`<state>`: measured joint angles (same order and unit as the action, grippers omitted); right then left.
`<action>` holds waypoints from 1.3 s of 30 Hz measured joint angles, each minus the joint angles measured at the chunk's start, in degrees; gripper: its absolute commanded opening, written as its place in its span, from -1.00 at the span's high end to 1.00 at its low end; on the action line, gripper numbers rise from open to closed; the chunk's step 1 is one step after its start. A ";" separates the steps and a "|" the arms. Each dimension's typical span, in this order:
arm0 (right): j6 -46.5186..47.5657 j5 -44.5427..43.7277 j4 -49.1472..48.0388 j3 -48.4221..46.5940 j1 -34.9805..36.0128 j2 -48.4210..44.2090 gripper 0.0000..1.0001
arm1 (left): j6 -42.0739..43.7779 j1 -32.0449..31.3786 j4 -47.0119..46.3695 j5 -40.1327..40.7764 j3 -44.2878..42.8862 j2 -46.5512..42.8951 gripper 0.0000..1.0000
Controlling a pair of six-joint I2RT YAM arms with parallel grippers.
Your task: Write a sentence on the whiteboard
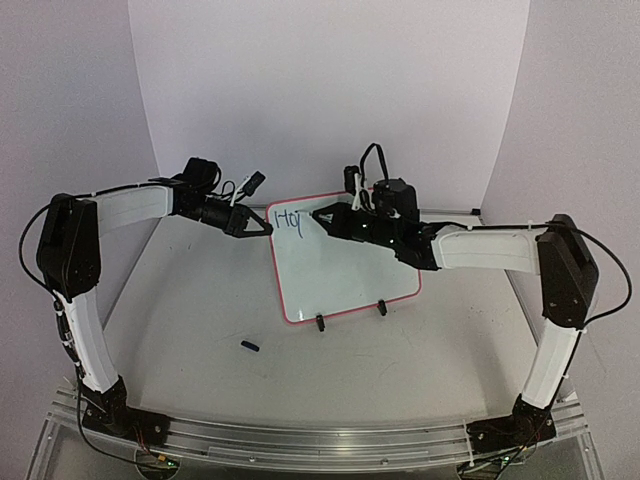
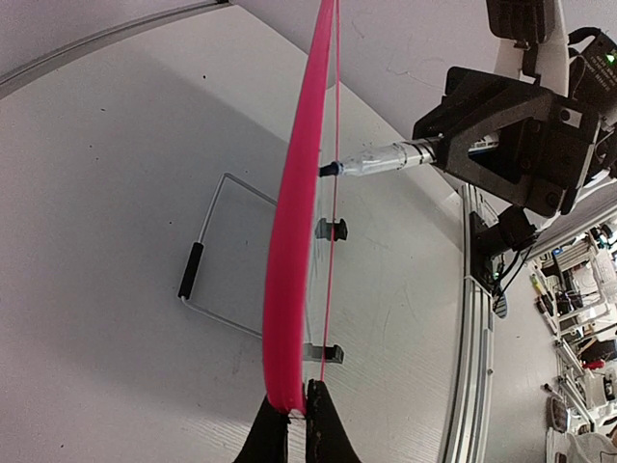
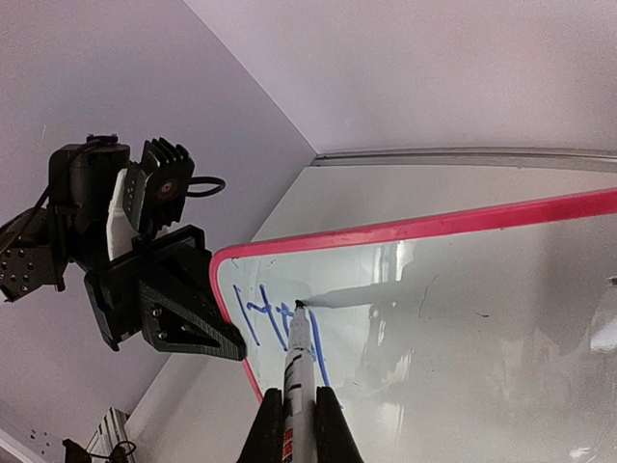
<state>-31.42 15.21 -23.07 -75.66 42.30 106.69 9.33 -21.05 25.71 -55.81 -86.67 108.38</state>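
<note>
The whiteboard (image 1: 340, 275) stands tilted on the table, white with a red-pink frame. My left gripper (image 1: 268, 228) is shut on its upper left edge; in the left wrist view the pink frame (image 2: 294, 241) runs edge-on into that gripper (image 2: 297, 415). My right gripper (image 3: 300, 410) is shut on a white marker (image 3: 299, 357), whose tip touches the board (image 3: 463, 318). Of the sentence, only the first blue letters (image 3: 255, 318) show, near the top left corner (image 1: 291, 216).
A small black marker cap (image 1: 250, 346) lies on the table in front of the board. Two black clip feet (image 1: 320, 322) hold the board's lower edge. A wire stand (image 2: 207, 251) rests behind it. An aluminium rail (image 1: 320, 440) runs along the near edge.
</note>
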 measured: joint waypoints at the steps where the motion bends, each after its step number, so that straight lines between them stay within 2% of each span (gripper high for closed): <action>1: 0.06 -0.27 0.00 0.00 0.01 0.00 1.00 | -0.03 0.00 0.00 0.06 0.00 0.00 1.00; 17: 0.97 -4.73 -0.35 3.46 0.16 -2.45 1.00 | -0.19 -0.03 0.00 0.24 -0.03 0.00 1.00; 39: 0.77 -0.30 1.24 3.67 0.12 -2.25 1.00 | -0.08 -0.31 0.39 0.39 -0.31 0.00 1.00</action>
<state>-30.65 14.92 -21.82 -71.99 42.41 104.44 9.26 -21.37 26.11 -55.42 -86.98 108.38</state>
